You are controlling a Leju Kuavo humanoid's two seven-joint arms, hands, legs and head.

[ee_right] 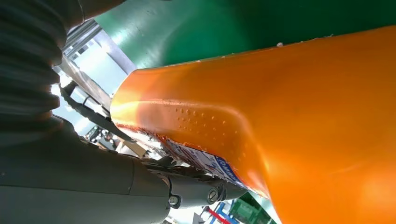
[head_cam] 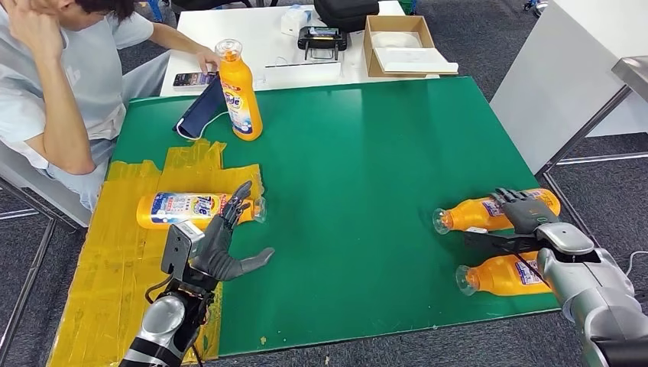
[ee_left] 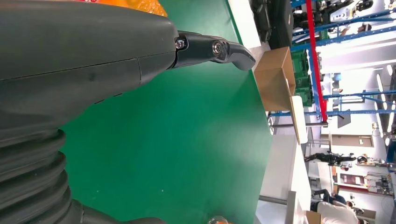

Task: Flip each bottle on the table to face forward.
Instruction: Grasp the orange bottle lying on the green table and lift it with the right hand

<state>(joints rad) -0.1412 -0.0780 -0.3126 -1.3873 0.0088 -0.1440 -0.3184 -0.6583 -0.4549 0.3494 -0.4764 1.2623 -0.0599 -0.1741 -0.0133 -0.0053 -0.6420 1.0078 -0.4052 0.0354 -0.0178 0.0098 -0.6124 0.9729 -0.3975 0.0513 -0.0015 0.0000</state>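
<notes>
A: Where do we stand with the bottles on the green surface (head_cam: 367,153)?

B: We see four. One upright bottle (head_cam: 239,92) stands at the far left, near a person (head_cam: 69,84) seated beside the surface. One lies on the yellow tape patch (head_cam: 130,252), the left-side bottle (head_cam: 183,209), with its label up and its cap toward the middle. Two more lie at the right edge: the upper right bottle (head_cam: 497,212) and the lower right bottle (head_cam: 504,275), both with caps pointing left toward the centre.

A: And our hands?

B: Our left hand (head_cam: 225,241) hovers just on the near side of the left-side bottle, fingers spread and holding nothing; the fingertips overlap its cap end in the head view, though we cannot tell if they touch. Our right hand (head_cam: 523,214) lies over the upper right bottle. In the right wrist view the orange body (ee_right: 289,116) sits right against the thumb (ee_right: 201,191), but the fingers have not closed round it.

A: What does the next move turn on?

B: We judge it is the upper right bottle's long axis, which runs left to right, across our right hand's reach. The hand sits over the body's wide end, so rolling about that axis looks like the natural way to bring the label round.
</notes>
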